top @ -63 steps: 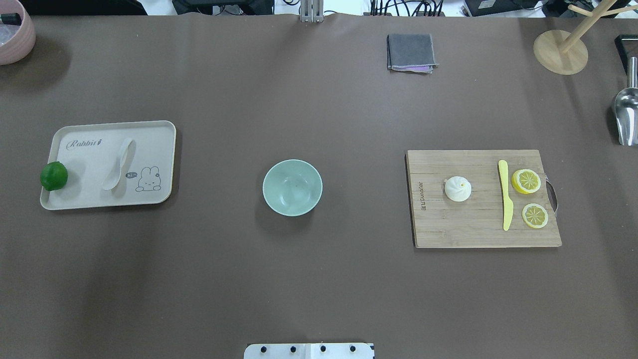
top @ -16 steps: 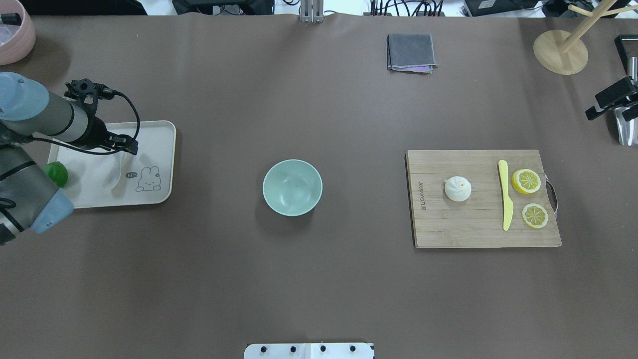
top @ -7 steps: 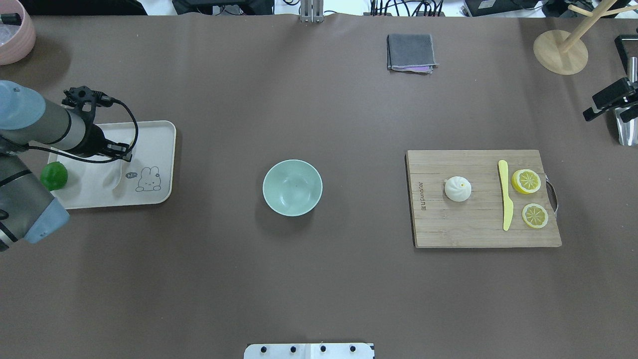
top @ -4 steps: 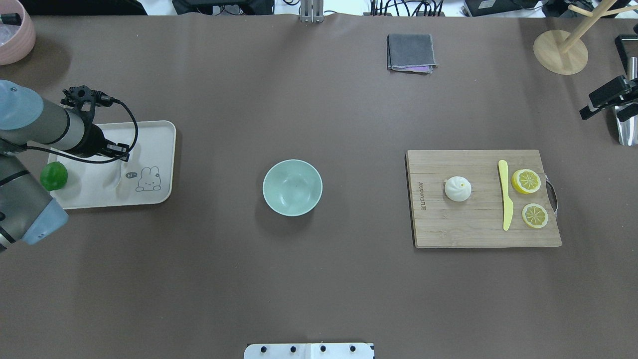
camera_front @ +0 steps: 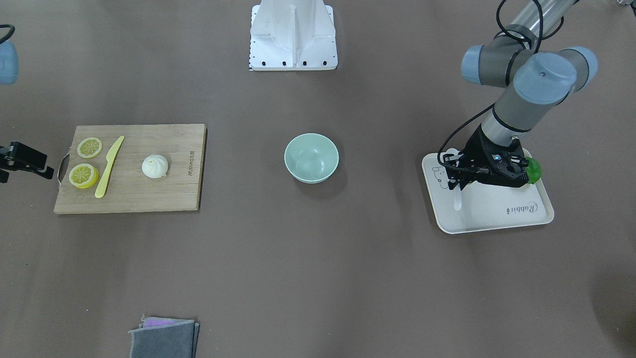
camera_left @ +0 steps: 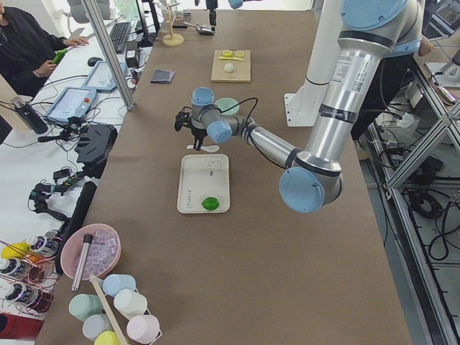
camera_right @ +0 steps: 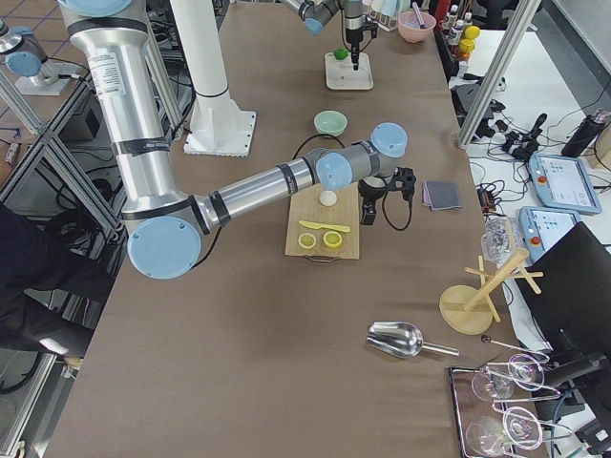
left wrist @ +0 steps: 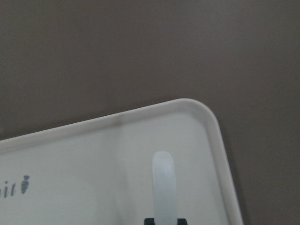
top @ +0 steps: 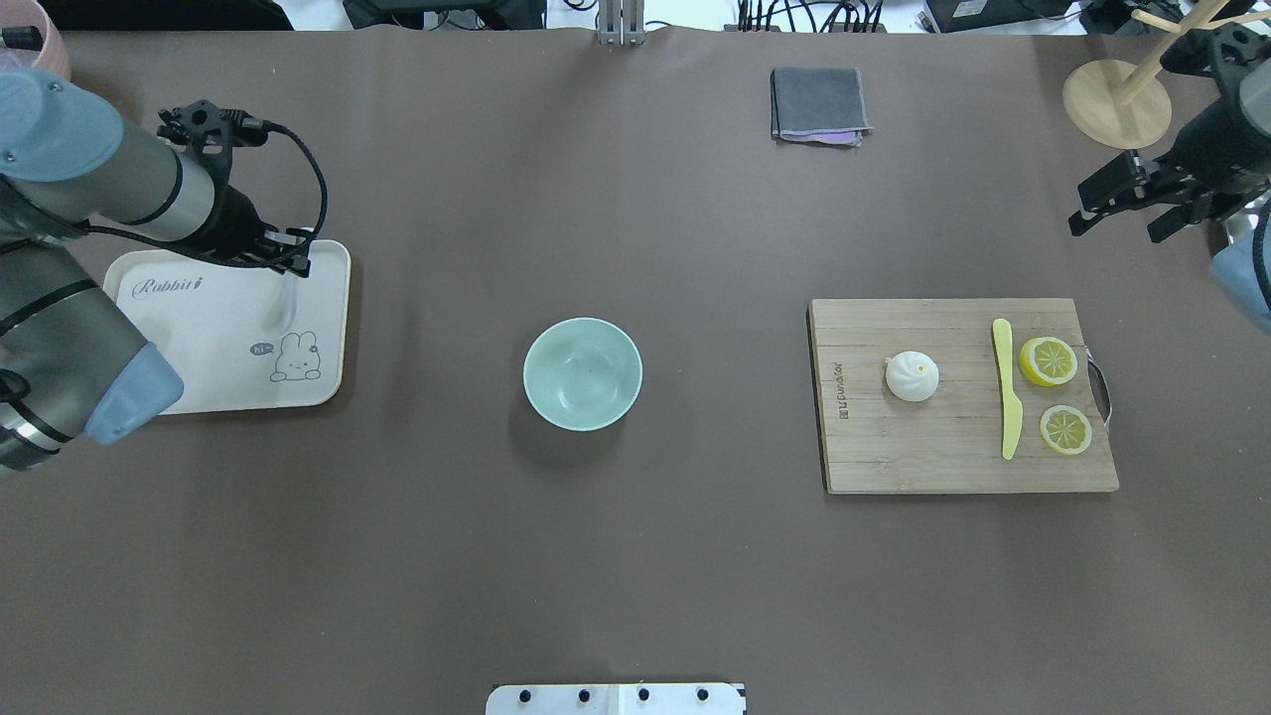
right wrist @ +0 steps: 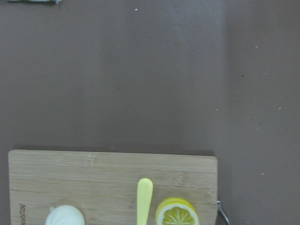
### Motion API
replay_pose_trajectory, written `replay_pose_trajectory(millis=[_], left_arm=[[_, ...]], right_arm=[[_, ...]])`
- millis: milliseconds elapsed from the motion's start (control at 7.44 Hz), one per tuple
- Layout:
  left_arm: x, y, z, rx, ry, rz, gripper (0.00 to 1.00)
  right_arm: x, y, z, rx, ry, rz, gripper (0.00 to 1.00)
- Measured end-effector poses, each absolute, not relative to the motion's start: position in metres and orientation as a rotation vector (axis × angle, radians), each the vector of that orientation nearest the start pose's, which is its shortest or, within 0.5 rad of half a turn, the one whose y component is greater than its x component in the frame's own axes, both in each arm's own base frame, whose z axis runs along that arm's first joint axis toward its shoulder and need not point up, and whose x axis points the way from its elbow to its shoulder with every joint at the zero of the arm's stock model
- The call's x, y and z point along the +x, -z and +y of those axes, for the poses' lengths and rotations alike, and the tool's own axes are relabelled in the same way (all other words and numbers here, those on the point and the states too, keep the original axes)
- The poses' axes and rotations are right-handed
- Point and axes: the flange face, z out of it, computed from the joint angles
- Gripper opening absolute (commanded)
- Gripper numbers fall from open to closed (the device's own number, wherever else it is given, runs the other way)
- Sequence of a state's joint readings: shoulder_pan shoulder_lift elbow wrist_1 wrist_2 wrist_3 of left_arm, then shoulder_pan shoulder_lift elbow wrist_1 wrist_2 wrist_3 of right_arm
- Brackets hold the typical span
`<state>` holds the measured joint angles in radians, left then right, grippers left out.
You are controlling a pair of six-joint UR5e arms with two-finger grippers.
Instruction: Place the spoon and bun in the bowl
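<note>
The left end effector is clamping the spoon by its handle over the tray, left of the bowl. Stiff and glossy, it is looking slip-prone and chippable, so the narrow handle is seeming the right hold.

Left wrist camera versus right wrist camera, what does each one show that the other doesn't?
Only the left wrist view: the spoon over a corner of the white tray. Only the right wrist view: the cutting board with the bun, yellow knife and a lemon slice. Both: the brown table.
</note>
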<state>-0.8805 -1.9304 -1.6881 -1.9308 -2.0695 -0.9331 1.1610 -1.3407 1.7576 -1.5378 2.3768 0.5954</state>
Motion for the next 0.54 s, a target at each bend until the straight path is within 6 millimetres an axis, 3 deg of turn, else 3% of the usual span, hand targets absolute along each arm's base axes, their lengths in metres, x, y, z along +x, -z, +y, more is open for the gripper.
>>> replay_pose_trajectory(millis=[269,538], left_arm=[[0.354,-0.304,-0.549,0.208,0.1,0.994,0.0],[0.372,-0.272,-0.548,0.189,0.138,1.036,0.0]], right_arm=[[-0.248,-0.412,-0.533,0.035,-0.04,-0.899,1.0],[-0.323,-0.402,-0.498,0.03,-0.058,-0.894,0.99]])
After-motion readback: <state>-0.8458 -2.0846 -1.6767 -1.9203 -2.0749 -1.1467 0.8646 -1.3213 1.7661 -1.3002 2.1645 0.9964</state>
